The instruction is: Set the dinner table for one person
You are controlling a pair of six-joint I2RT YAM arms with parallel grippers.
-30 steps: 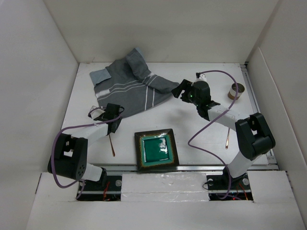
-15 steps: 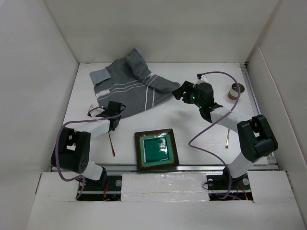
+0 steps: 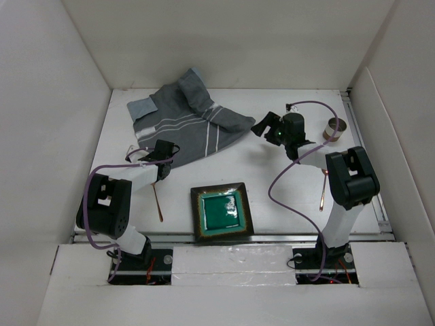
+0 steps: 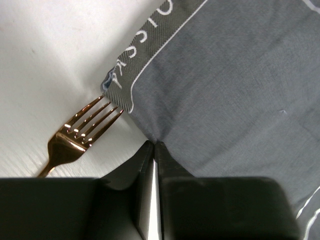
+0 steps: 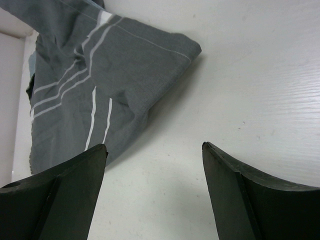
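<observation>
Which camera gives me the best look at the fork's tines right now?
Left wrist: the fork shows large, tines by the grey cloth. Top external shows only a thin sliver left of the plate. Right wrist misses it.

Plain white panel walls point(image 3: 238, 41) on three sides, metal rail point(image 3: 163, 237) along the near edge.

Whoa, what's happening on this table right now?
Two robot arms are laying a place setting. The left gripper is pinching the edge of the grey striped cloth, right beside a gold fork. The right gripper hangs open over the dinner table near the cloth's other corner. A green square plate sits at the near edge.
</observation>
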